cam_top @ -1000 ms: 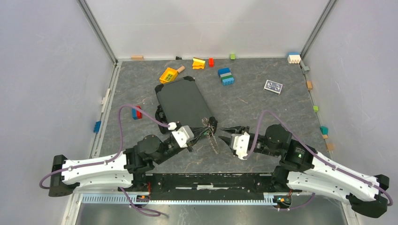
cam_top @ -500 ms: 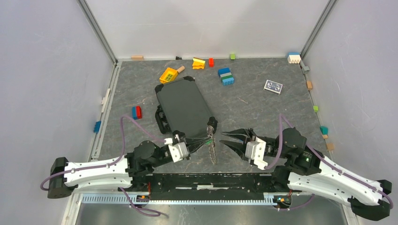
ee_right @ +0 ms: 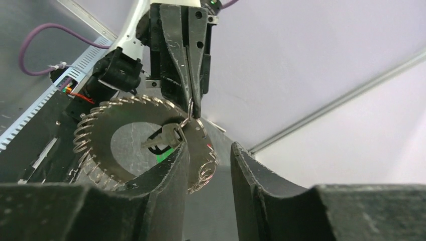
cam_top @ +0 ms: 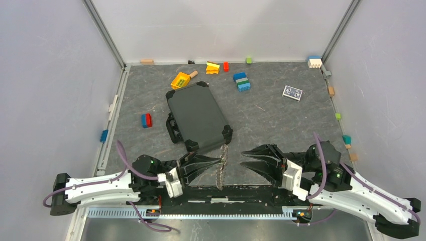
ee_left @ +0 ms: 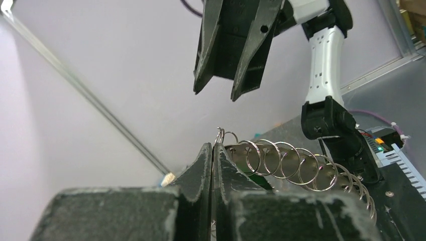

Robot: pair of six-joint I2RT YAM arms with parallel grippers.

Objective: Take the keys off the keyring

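The keyring (cam_top: 221,165) hangs edge-on over the near table edge, between my two grippers. My left gripper (cam_top: 219,159) is shut on a small ring at its top rim (ee_left: 219,134). In the right wrist view the keyring (ee_right: 98,143) faces me as a wide toothed ring with many small wire loops along its rim. A grey key (ee_right: 163,136) and a green tag (ee_right: 162,155) hang in its middle; other keys are not clear. My right gripper (ee_right: 208,148) is open, its left finger (ee_right: 173,170) in front of the ring's rim, holding nothing. It faces the left gripper (ee_right: 193,108) a short way off.
A black case (cam_top: 197,116) lies just beyond the grippers. A red-and-blue brick (cam_top: 146,120) sits to its left. Toy bricks (cam_top: 242,81) and a yellow block (cam_top: 180,80) lie near the back wall, a playing card (cam_top: 292,92) at the back right.
Both arms have drawn back toward the near edge. The left gripper carried the keyring along, away from the case. The right gripper's jaws have spread a little wider.
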